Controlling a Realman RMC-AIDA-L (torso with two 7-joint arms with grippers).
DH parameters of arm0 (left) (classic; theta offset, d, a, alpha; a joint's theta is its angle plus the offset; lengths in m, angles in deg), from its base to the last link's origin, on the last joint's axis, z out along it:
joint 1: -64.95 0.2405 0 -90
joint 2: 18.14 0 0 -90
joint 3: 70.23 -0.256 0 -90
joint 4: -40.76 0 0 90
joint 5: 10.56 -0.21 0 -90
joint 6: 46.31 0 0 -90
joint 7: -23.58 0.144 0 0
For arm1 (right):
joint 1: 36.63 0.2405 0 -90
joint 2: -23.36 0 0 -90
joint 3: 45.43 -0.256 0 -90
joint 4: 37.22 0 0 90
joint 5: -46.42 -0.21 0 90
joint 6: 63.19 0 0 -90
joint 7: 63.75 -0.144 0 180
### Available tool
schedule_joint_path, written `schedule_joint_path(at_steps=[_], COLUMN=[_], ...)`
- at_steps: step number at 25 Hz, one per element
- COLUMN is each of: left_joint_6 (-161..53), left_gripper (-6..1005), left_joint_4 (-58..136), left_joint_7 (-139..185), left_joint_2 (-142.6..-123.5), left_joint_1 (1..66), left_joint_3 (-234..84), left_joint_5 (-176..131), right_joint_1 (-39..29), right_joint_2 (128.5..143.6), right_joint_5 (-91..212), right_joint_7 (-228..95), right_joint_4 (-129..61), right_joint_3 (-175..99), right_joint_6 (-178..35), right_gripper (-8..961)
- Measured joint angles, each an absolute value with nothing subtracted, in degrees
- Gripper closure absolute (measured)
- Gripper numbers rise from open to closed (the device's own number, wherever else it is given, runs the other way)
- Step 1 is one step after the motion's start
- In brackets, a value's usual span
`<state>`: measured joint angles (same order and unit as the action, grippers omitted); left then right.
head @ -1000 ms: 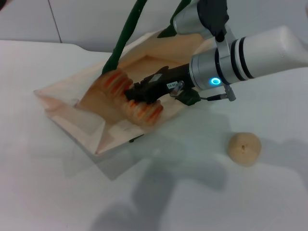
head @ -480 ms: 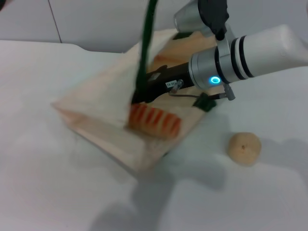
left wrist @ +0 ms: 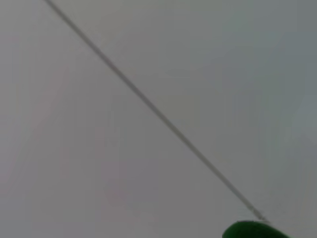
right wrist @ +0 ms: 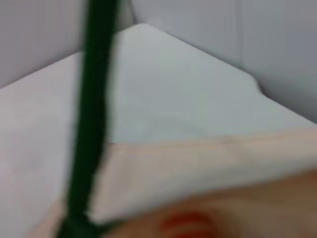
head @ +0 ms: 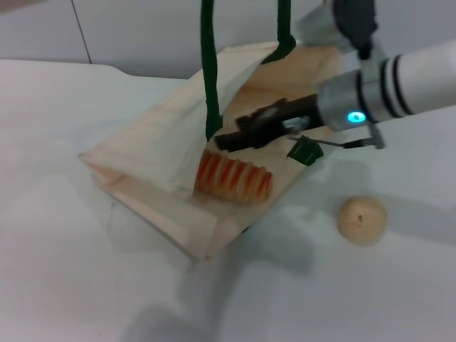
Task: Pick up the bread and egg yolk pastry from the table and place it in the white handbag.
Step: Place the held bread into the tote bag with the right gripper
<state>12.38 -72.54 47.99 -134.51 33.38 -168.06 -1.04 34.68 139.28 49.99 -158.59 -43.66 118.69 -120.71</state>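
Note:
The white handbag (head: 153, 153) stands half-raised on the table, its mouth held open by dark green handles (head: 208, 71) that run up out of the picture. The bread (head: 234, 178), orange and cream striped, lies inside the bag near its mouth. My right gripper (head: 226, 139) is open and empty, just above the bread and apart from it. The egg yolk pastry (head: 362, 219) sits on the table to the right of the bag. The right wrist view shows a handle (right wrist: 91, 124), the bag's edge (right wrist: 198, 163) and a bit of bread (right wrist: 185, 225). My left gripper is out of view.
A small dark green tab (head: 305, 151) hangs below my right wrist at the bag's right edge. The left wrist view shows only a wall and a green handle tip (left wrist: 252, 231). White table (head: 64, 285) surrounds the bag.
My right gripper has let go of the bread and drawn back to the right. The bread now lies in the bag. The handles have stayed up and the bag stands much as before.

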Motion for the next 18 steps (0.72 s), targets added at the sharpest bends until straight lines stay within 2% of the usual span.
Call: schedule_joint_path(at_steps=[10, 18], left_joint_6=[12.3, 12.2], left_gripper=[890, 891], left_joint_4=[-72.4, -71.8], left_joint_7=[46.8, 46.8], left_joint_2=[-134.47, -134.42], left_joint_1=[36.8, 37.6], left_joint_3=[-167.7, -167.0], left_joint_5=[-4.1, -4.1], right_joint_1=[29.9, 29.5], right_joint_2=[139.32, 139.41], right_joint_5=[51.6, 57.0], right_joint_7=[-160.0, -161.3], right_joint_4=[-57.2, -62.7], right_joint_3=[119.0, 119.3], right_joint_6=[-130.4, -138.8], right_gripper=[273, 273])
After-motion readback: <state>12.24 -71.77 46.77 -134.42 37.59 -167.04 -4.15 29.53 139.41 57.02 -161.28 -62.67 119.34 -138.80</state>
